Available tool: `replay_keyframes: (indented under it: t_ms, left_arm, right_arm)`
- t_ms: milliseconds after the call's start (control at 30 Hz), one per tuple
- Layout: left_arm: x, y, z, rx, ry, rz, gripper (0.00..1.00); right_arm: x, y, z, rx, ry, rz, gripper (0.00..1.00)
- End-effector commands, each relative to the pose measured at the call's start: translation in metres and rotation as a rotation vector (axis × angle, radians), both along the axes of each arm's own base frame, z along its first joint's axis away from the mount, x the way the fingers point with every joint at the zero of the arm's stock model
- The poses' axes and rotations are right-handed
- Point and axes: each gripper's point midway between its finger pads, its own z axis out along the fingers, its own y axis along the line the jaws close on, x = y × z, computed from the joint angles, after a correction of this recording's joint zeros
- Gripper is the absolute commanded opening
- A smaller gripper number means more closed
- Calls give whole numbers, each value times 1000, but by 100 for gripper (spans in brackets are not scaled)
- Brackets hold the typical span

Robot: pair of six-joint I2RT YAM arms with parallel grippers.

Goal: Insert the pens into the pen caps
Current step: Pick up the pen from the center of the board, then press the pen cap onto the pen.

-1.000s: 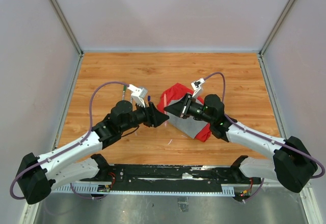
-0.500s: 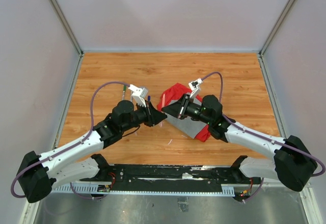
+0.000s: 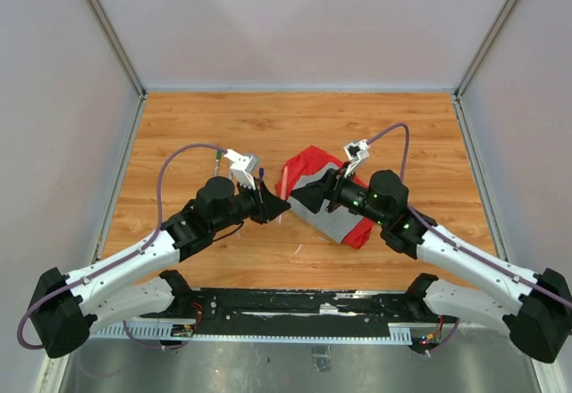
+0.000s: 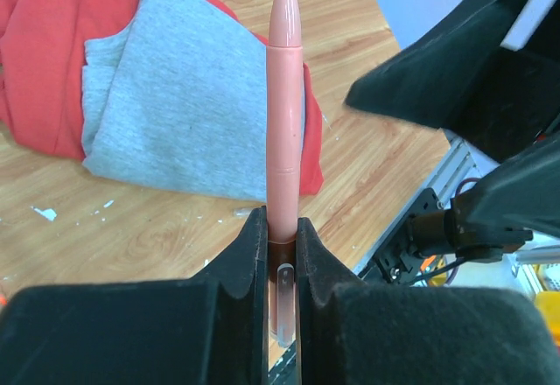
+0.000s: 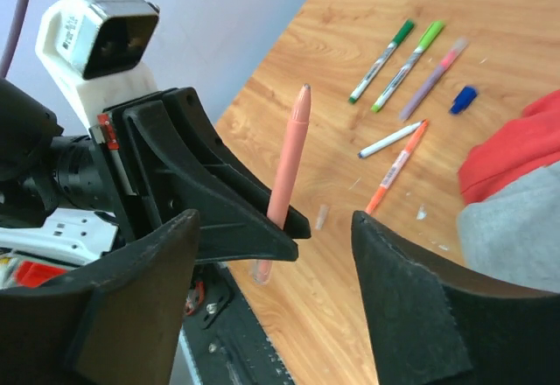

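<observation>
My left gripper [image 4: 281,220] is shut on a salmon-pink pen [image 4: 284,96], which stands up out of the jaws, tip away from the camera. A clear tube end of it shows between the fingers. In the right wrist view the same pen [image 5: 290,153] rises from the left gripper, and my right gripper [image 5: 276,227] stands open just in front of it, touching nothing. On the wood behind lie a green pen [image 5: 382,59], a light green pen [image 5: 408,65], a purple-pink pen [image 5: 431,77], a white pen [image 5: 390,140], an orange pen [image 5: 399,165] and a blue pen cap [image 5: 463,98].
A red-and-grey cloth [image 3: 332,204] lies on the table under and beside the right gripper [image 3: 301,198], facing the left gripper [image 3: 275,205]. A small clear tube [image 5: 321,217] lies on the wood. Table walls rise on three sides; the arm base rail [image 3: 295,308] runs along the near edge.
The left gripper has shut on the pink pen. The right gripper has opened, let go of it and just begun to draw back to the right.
</observation>
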Motion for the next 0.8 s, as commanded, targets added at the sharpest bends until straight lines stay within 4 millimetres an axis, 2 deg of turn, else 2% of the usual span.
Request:
replay_keyframes:
  t_ms: [0,233,367,533,767]
  left_arm:
    - [0,1,20,2,-56,-8,1]
    - [-1,2,20,29,-54,-19,0]
    - [0,2,18,43,-53,-21,0]
    - [0,2,17,56,-50,-24,0]
    - [1,2,16,62,-44,-22,0]
  right_arm:
    - [8,-27,17,-126,-202,-88,75]
    - [7,-60,30,-265,-390,-143,100]
    - [3,-68,32,-291,-510,-141,99]
    - [4,-79,20,-379,-579,-144,99]
    - [-4,-78,18,-431,-732,-75,99]
